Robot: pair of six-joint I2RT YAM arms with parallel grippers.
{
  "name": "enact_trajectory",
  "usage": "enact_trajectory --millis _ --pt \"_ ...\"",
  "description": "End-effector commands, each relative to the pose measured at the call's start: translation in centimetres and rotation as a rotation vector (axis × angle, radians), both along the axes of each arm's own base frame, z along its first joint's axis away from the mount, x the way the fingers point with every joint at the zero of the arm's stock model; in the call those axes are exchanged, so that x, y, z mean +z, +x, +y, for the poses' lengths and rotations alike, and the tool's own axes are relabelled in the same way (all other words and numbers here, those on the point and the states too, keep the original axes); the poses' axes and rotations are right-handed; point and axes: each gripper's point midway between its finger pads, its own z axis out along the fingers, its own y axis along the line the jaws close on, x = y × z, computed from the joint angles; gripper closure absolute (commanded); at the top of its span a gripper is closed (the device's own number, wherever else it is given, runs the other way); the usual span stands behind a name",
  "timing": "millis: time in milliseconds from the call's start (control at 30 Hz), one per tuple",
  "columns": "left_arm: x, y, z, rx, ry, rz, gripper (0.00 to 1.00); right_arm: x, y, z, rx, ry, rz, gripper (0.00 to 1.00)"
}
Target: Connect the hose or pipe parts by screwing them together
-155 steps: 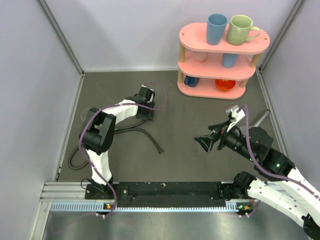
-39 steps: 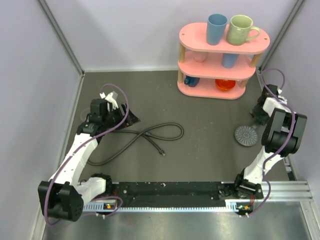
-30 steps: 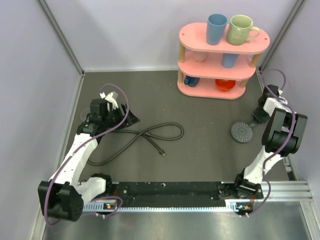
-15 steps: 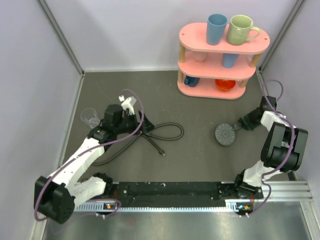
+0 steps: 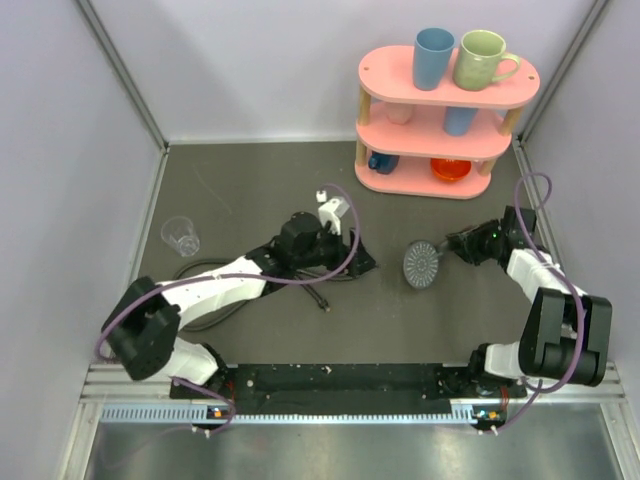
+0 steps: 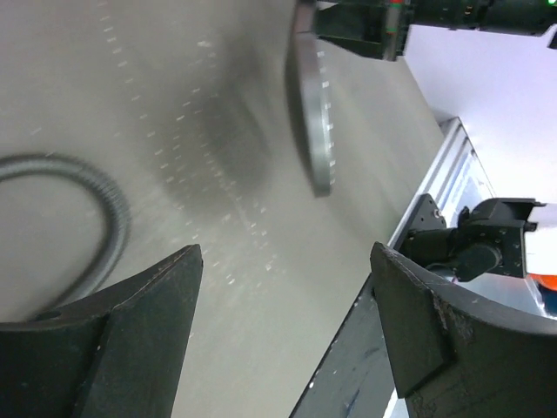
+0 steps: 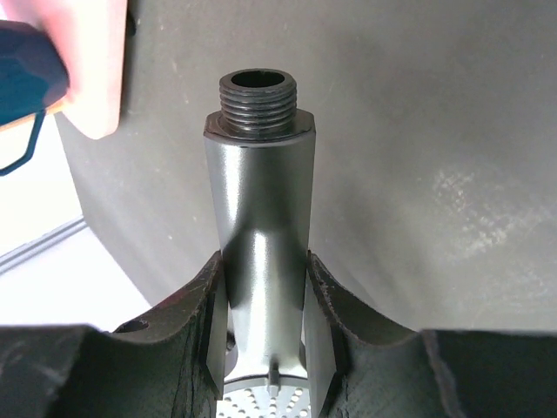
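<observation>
From above: found shower head point(image 5: 422, 264) right of centre over table point(image 5: 250, 190), hose point(image 5: 321, 298) limp under left arm point(image 5: 215, 290). Left wrist: left jaws wide, empty, hose alongside. Right wrist: right jaws clamped on rigid handle point(image 7: 259, 218), thread exposed; judged smooth, slippery.

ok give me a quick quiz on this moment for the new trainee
1. True or false: the left gripper is clamped on the hose.
2. What is the right gripper holding?
A. the hose
B. the shower head
C. nothing
3. Fill in: the threaded end of the handle has ___ screwed onto it.

Key:
1. False. Its jaws stand open with nothing between them.
2. B. It grips the handle.
3. Nothing. The thread is bare.
</observation>
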Motion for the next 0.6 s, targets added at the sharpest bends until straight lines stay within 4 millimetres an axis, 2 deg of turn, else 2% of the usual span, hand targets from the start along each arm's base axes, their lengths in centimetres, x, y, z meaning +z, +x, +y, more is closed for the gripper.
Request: enact_trajectory --millis 0,167,267,500,567 --pt "5.5 0.7 -5.4 -0.035 -0.108 -0.202 0.17 3.6 0.7 1.2 -0.014 0.080 -0.124 1.00" --pt "4.2 1.5 -9.3 -0.041 -0.060 -0.202 0.18 4.6 0.0 2.0 -0.019 0.134 -0.159 1.00" --pt "3.2 2.4 -10.4 -0.020 -0.034 -0.199 0.19 5.2 -0.4 2.2 -0.024 0.156 -0.176 1.00" --pt "1.0 3.7 -10.8 0.019 0.026 -0.230 0.22 6.2 -0.5 2.9 -0.028 0.214 -0.213 1.00" --pt "0.8 3.8 -10.8 0.021 0.031 -0.236 0.27 6.5 -0.4 3.0 -0.027 0.227 -0.223 1.00"
